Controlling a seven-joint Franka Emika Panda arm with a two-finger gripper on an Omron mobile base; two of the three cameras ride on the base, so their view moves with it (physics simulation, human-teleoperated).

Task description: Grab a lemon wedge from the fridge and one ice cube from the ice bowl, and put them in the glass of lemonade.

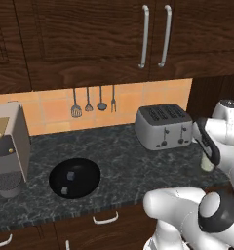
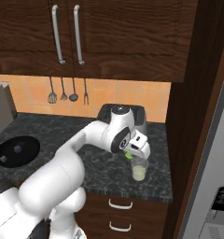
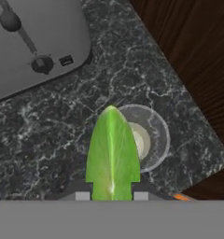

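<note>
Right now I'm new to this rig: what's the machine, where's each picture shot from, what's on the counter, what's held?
It is a white robot arm on a mobile base, in a rendered kitchen. Two pictures come from cameras on the base, behind the arm to its left and right; the third looks along the gripper. On the dark counter sit a coffee machine, the black ice bowl, a toaster and the glass of lemonade. The jaws are closed on the lemon wedge, above the glass.
</note>
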